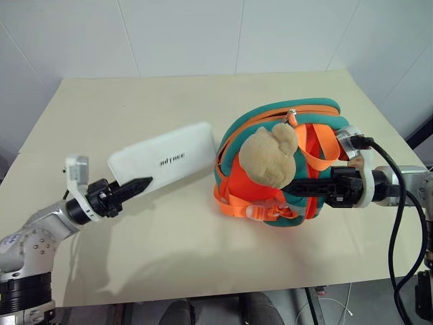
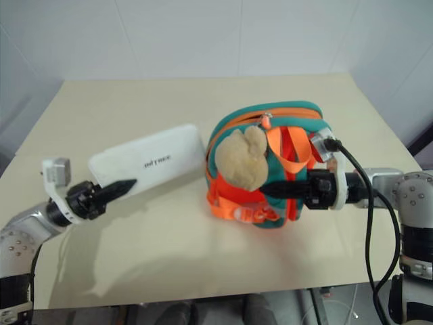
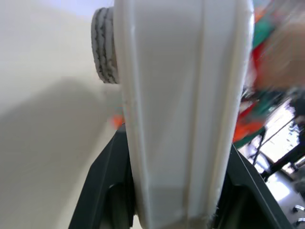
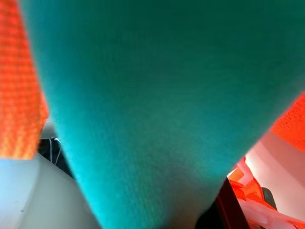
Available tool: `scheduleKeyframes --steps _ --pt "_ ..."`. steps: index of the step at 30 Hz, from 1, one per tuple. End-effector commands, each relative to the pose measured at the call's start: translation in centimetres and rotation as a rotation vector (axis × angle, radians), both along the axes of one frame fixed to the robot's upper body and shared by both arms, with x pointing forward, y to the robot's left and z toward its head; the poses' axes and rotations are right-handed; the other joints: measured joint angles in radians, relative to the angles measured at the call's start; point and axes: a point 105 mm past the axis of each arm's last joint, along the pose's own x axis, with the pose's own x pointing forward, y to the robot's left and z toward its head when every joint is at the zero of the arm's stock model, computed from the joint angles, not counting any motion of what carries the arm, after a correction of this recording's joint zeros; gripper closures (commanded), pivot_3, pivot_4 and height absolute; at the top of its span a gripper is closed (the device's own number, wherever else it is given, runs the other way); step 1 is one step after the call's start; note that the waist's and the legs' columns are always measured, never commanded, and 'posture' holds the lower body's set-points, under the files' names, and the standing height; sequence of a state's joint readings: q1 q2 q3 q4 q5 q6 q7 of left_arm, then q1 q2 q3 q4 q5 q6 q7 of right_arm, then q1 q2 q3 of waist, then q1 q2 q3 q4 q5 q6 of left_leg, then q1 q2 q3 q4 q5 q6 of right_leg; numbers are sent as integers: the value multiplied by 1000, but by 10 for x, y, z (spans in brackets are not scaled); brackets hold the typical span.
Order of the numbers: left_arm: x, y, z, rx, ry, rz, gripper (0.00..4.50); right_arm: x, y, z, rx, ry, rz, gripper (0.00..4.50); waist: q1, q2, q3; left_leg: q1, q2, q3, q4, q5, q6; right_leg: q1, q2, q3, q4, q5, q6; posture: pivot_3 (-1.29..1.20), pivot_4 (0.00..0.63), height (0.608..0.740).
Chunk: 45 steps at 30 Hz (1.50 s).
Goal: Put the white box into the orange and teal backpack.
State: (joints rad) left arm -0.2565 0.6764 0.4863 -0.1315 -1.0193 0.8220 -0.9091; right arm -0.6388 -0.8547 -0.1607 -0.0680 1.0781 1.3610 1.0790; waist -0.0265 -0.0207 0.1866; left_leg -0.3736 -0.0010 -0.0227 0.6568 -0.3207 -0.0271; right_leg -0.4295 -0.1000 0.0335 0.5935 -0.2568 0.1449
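Left claw (image 1: 139,184) clamps the near short end of the flat, elongated white plastic box (image 1: 166,160) with rounded corners and small dark lettering; left wrist view shows the box's edge wedged between the two black fingers (image 3: 107,191), so the hold is narrow, across the box's thickness. Box reads as raised off the pale beige counter (image 1: 135,101), its far end tilted toward the bag; I judge that from its shadow on the counter, not with certainty.

Right claw (image 1: 301,187), nearly closed, pinches teal fabric on the side of the small orange and teal fabric backpack (image 1: 308,118). Right wrist view has teal cloth pressed right up against its black finger (image 4: 224,207). Likely purpose: steady the bag and pull the mouth wide for the box.

Backpack stands on the counter, teal zipped rim uppermost, orange straps (image 1: 318,145) draped down the front, tan plush animal toy (image 1: 267,159) hanging over them.

Box relative to claws: gripped end sits in the left claw; free end lies just beside the backpack's left flank, near the rim, not yet inside. Right claw is on the opposite side of the bag, well apart from the box.

Whether the zip is fully open cannot be told.
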Motion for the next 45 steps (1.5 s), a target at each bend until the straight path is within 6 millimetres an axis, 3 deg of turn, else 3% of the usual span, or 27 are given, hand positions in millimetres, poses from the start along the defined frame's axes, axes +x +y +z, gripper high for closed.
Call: scheduleKeyframes --steps 1,5,9,16,20,27,35,45 --pt "-17 -1 34 -35 -105 -25 3082 4 1 -1 10 -17 10 3946 -1 0 0 0 0 0 0 0 0 0 0 0 0 0 0 0 150 740" --pt "-29 -11 52 -90 -110 -100 3082 9 2 -6 0 -18 12 3946 0 0 0 1 0 0 1 0 0 1 0 0 1 0 0 0 150 740" --pt "-33 -26 46 -2 -93 -175 3082 13 5 -7 1 -28 17 3946 0 0 0 1 0 0 2 0 0 1 0 1 1 0 0 0 150 740" --pt "-11 -32 33 122 -157 -152 3082 16 9 -7 2 -44 22 3946 1 0 0 2 0 1 3 0 0 2 2 1 0 0 -1 0 150 740" --pt "5 -28 39 181 -271 -100 3082 13 8 -7 4 -48 21 3946 1 0 0 3 0 1 4 0 0 2 2 1 0 0 -1 0 150 740" --pt "9 -20 33 327 -309 -135 3082 12 4 -9 7 -50 -2 3946 1 0 0 2 0 1 4 -1 1 2 2 1 1 0 0 0 150 740" --pt "25 -5 42 352 -368 -55 3082 12 7 -11 25 -53 -12 3946 2 0 0 2 0 1 5 -1 2 2 2 1 2 1 0 0 150 740" --pt "26 -16 26 414 -362 -148 3082 10 7 -11 35 -54 -22 3946 2 0 0 1 0 2 5 -1 2 2 2 1 2 1 0 0 150 740"
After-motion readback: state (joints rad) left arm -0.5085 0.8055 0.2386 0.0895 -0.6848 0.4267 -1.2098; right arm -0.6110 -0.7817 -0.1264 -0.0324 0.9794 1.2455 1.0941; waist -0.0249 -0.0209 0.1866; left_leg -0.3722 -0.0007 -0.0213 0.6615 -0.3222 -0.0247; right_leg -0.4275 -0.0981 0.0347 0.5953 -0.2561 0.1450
